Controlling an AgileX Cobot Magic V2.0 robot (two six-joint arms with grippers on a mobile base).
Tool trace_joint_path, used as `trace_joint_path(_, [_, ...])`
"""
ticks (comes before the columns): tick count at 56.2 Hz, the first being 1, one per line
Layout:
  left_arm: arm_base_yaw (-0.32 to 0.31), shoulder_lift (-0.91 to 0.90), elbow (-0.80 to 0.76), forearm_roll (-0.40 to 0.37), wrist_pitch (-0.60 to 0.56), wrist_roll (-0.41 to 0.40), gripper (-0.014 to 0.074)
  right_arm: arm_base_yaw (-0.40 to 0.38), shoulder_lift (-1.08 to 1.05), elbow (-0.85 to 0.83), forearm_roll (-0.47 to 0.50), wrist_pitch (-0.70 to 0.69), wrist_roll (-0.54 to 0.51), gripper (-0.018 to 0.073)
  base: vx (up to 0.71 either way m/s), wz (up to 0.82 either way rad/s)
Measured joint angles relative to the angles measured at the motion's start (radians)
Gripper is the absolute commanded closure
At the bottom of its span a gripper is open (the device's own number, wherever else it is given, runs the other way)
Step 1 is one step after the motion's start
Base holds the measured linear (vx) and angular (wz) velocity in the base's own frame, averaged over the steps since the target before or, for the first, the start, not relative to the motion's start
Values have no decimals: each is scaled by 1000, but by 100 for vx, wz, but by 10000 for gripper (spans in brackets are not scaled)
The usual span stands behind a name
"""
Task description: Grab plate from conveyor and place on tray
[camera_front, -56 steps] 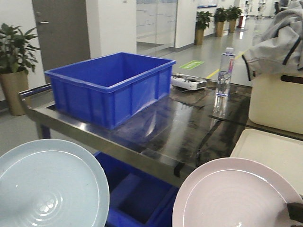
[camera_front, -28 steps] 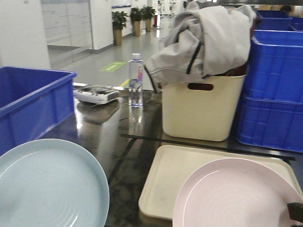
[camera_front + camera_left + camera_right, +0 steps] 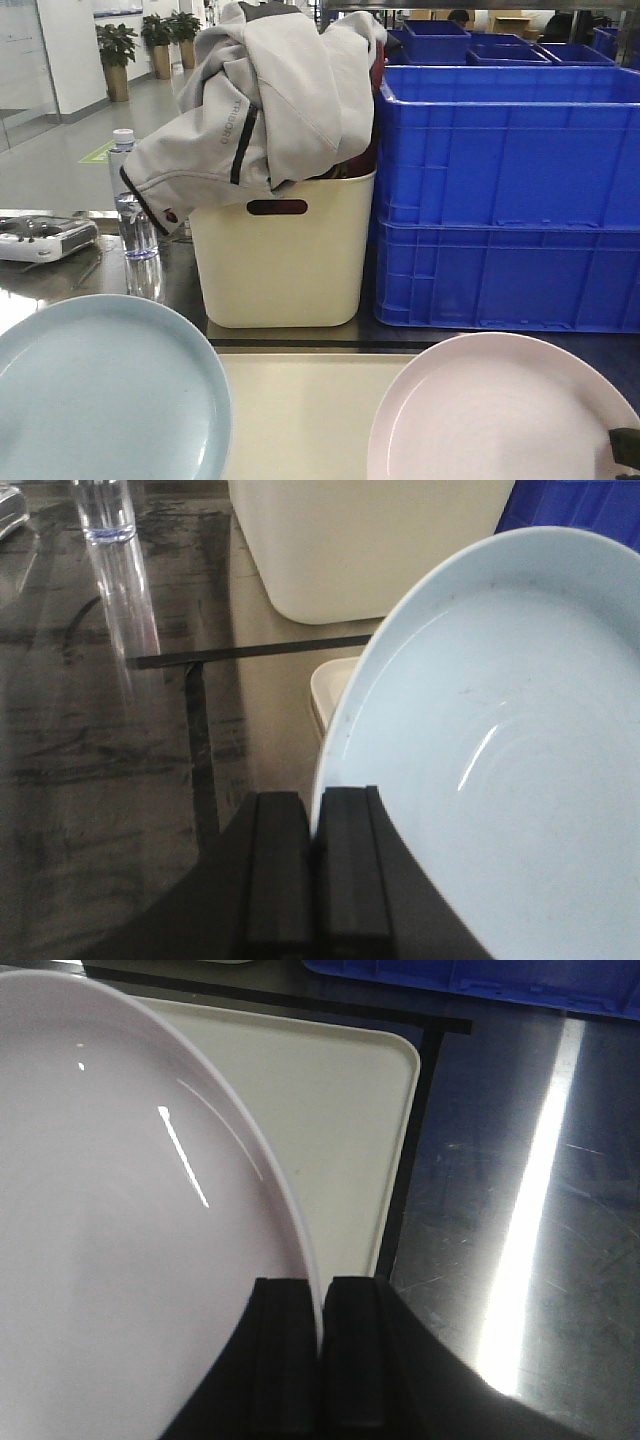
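The pale pink plate (image 3: 495,410) hangs at the lower right of the front view, over the right part of the cream-beige tray (image 3: 300,420). My right gripper (image 3: 323,1288) is shut on the pink plate (image 3: 110,1220) at its rim, above the tray (image 3: 330,1130) near its right edge. A pale blue plate (image 3: 100,390) fills the lower left. My left gripper (image 3: 313,802) is shut on the rim of this blue plate (image 3: 500,730), with a tray corner (image 3: 330,685) showing beyond it. The conveyor is out of view.
A tall cream tub (image 3: 280,265) with a grey jacket (image 3: 260,100) draped over it stands just behind the tray. Stacked blue crates (image 3: 510,200) rise to its right. A water bottle (image 3: 135,215) and a white device (image 3: 40,238) sit at the left on the dark glossy table (image 3: 90,750).
The front view has swung right: the open blue bin left the frame, and the cream tub, blue crates and tray now sit straight ahead. Both plates stay held in the same spots.
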Motion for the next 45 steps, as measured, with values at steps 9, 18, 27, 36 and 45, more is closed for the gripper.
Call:
trace_joint_path(9, [0,0,0,0,0,0,594,0,0,0,0,0,0,568,9,-8])
trace_joint_path(18, [0,0,0,0,0,0,594,0,0,0,0,0,0,568,4,-6])
trace_joint_path(27, [0,0,0,0,0,0,594,0,0,0,0,0,0,568,1,-4])
trace_joint_path(36, [0,0,0,0,0,0,594,0,0,0,0,0,0,568,0,0])
trace_joint_path(45, [0,0,0,0,0,0,594,0,0,0,0,0,0,568,0,0])
